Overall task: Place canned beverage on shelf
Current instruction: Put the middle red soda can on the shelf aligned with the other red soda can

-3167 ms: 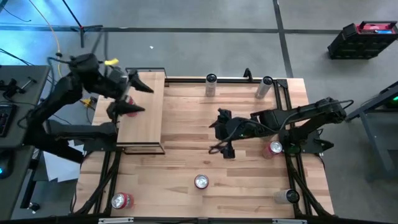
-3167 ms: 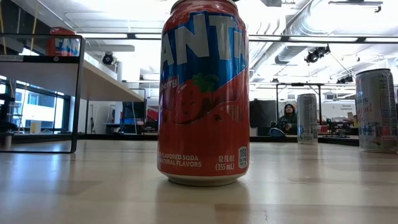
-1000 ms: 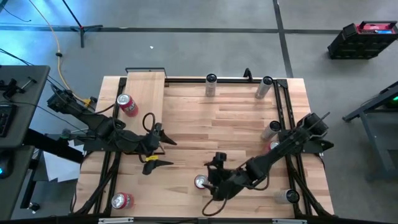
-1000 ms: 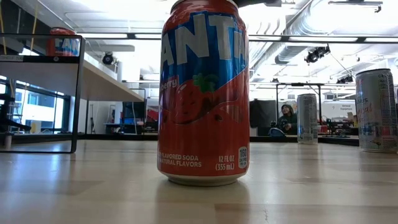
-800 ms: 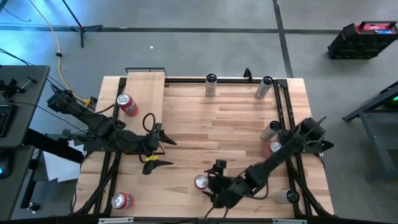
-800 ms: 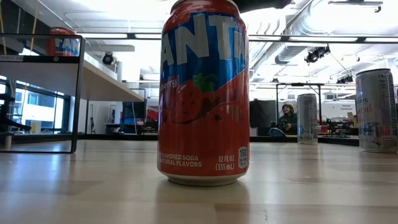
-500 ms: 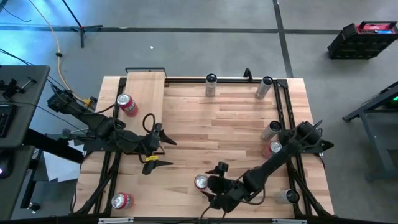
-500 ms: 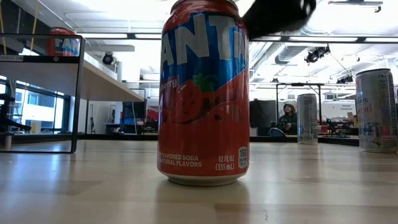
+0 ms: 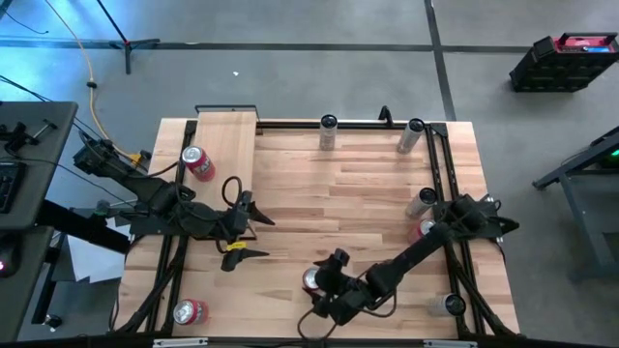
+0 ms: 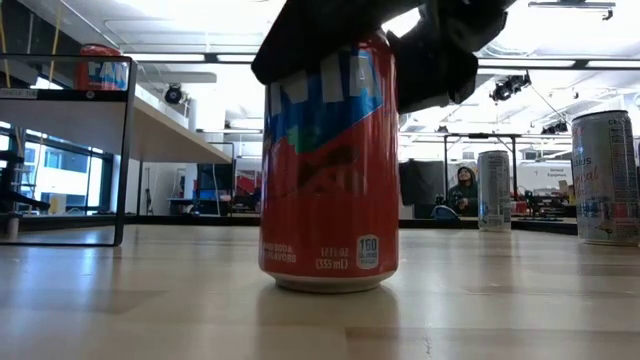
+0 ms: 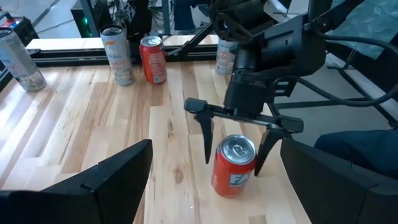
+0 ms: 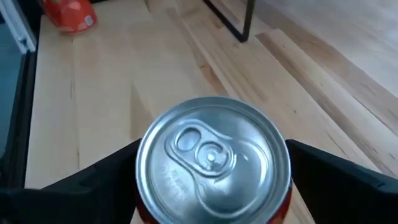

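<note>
Straddling the red can (image 9: 310,280) near the tabletop's (image 9: 368,193) front edge, the right tool (image 11: 239,152) is standing spread wide, one finger on either side of the can's upper part, not yet clamped. In the right wrist view the silver lid (image 12: 213,159) is sitting centred between the two dark fingers (image 12: 336,186). The left tool (image 9: 242,230) is waiting released, holding nothing, by the near end of the shelf (image 9: 221,174). The shelf is lying along the tabletop's left side, well apart from this can, and another red can (image 9: 196,162) is already standing on its board.

Judging the risk: the can is standing upright and unsupported, so a finger brushing its wall during closing could be tipping it or nudging it toward the front edge. A grip taken too high on the rim may be slipping once lifted. The carry to the shelf is crossing near the waiting left arm, and setting down close to the can already there could be knocking that one over
</note>
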`<state>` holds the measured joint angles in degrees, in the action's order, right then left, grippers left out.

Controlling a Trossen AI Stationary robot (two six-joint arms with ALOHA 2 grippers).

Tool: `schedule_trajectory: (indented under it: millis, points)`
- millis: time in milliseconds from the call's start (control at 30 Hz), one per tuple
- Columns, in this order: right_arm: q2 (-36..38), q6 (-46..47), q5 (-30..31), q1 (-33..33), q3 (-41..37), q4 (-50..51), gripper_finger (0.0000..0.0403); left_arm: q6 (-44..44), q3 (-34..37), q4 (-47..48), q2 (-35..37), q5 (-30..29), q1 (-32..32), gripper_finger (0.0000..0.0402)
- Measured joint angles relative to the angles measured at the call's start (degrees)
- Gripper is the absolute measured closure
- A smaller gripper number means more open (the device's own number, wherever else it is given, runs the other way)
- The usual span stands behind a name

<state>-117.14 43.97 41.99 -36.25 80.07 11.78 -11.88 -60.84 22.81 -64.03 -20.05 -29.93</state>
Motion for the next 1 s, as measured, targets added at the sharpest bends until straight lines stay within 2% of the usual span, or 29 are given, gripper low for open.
schedule_trajectory:
  millis: [200,300,533,700,1000]
  points:
    - [0.0,-1.2,-2.1,0.5,0.0,-1.2,0.0117,0.5,0.0,0.0,0.0,3.2,0.0,0.0055]
    - [0.1,-4.1,-5.2,1.5,0.1,-1.8,0.0118,0.5,0.0,0.0,0.0,3.9,-0.1,0.0055]
    - [1.1,-18.6,-14.5,3.7,0.1,-4.9,0.0118,0.1,0.0,0.0,0.0,13.7,-0.8,0.0055]
    - [1.3,-33.9,-27.4,7.8,-0.1,-8.5,0.0118,-1.1,0.0,-0.5,0.0,16.2,-3.7,0.0055]
    - [3.5,-46.8,-56.7,19.9,-2.3,-16.1,0.0118,-5.7,-0.1,-3.3,0.2,16.0,-8.6,0.0055]
